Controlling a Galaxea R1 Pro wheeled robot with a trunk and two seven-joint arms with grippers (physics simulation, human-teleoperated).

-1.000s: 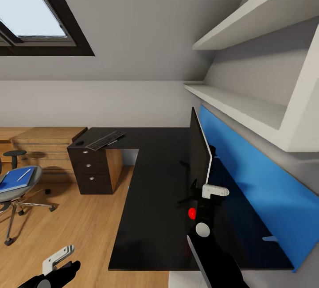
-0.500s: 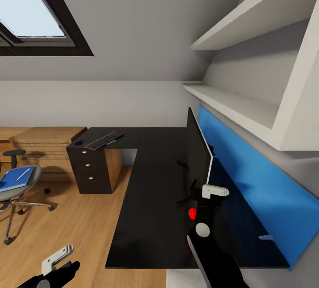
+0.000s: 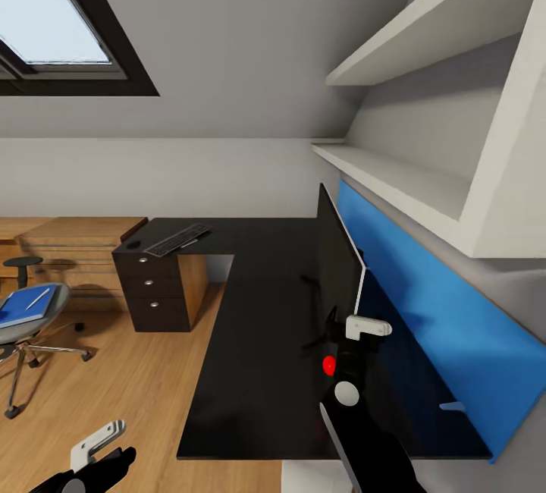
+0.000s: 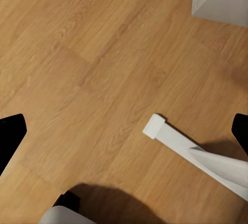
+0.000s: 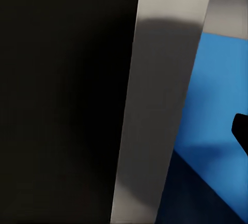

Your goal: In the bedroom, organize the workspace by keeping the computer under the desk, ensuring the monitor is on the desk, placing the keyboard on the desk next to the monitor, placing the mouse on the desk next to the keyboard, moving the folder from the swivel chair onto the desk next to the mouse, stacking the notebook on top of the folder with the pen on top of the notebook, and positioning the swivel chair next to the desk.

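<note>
The monitor [image 3: 337, 262] stands edge-on on the black desk [image 3: 258, 341]. My right gripper [image 3: 356, 337] is at its near lower corner. In the right wrist view the gripper [image 5: 124, 131] is open astride the monitor's pale edge [image 5: 160, 105], one fingertip [image 5: 241, 131] apart from it. At the desk's far end lie the keyboard [image 3: 177, 240] and the small mouse [image 3: 136, 245]. The swivel chair [image 3: 26, 326] at the left carries the blue folder [image 3: 23, 307] with the pen [image 3: 38, 297] on top; I cannot make out the notebook. My left gripper [image 3: 98, 451] hangs open over the floor [image 4: 103, 53]. A white-grey box [image 3: 303, 478], perhaps the computer, peeks out below the desk.
A blue panel [image 3: 425, 303] backs the desk, with white shelves [image 3: 409, 182] above it. A light-wood dresser [image 3: 76, 250] stands against the far wall beside the drawer unit [image 3: 155, 288]. Open wooden floor [image 3: 136, 379] lies between the chair and the desk.
The whole picture has slid a little to the left, so the camera has shifted to the right. Both grippers keep their places in the view.
</note>
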